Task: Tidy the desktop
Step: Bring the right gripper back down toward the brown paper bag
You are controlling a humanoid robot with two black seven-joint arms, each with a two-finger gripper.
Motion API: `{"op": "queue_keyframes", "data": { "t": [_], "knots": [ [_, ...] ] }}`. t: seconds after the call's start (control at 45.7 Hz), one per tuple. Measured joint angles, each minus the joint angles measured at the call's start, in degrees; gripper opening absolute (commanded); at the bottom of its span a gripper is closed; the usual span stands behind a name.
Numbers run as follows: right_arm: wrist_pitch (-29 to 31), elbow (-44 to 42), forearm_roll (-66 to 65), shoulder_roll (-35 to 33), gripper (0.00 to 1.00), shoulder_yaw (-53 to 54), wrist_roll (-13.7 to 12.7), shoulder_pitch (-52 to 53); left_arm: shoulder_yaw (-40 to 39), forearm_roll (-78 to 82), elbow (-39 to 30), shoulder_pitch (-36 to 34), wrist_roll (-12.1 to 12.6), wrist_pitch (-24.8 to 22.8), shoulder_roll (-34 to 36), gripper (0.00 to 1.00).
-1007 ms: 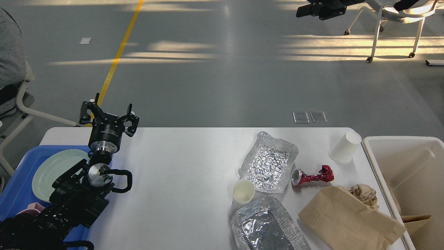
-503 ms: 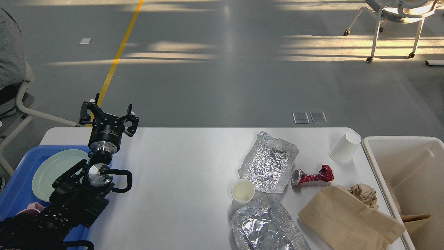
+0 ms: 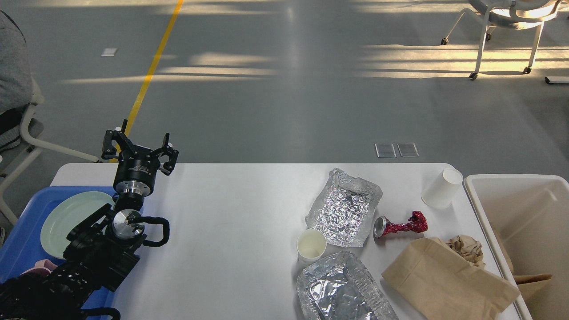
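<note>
Head view: left gripper [image 3: 138, 148] at frame left, fingers spread, empty, above desktop [image 3: 231, 213] far edge. Litter, crushed can [image 3: 400, 226] and foil [image 3: 344, 206], lies at right; right arm out of frame.

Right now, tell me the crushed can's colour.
Red, with a silver top; the crushed can shows in the head view.
</note>
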Motion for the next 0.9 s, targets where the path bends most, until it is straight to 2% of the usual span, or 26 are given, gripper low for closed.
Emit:
{"op": "queue_keyframes", "data": {
  "t": [0.241,0.613,0.897],
  "knots": [
    [0.0,-0.1,-0.1,-0.1,1.0,-0.5,-1.1,-2.7,0.0,0.0,0.0,0.0,0.0,0.0,0.0,1.0],
    [0.0,-0.2,2.8,-1.1,1.0,-0.4,-0.8,-7.1,0.0,0.0,0.0,0.0,0.0,0.0,0.0,1.0],
    [0.0,-0.6,2.8,0.9,1.0,-0.3,-0.8,-17.3,0.0,0.0,0.0,0.0,0.0,0.0,0.0,1.0]
  ]
}}
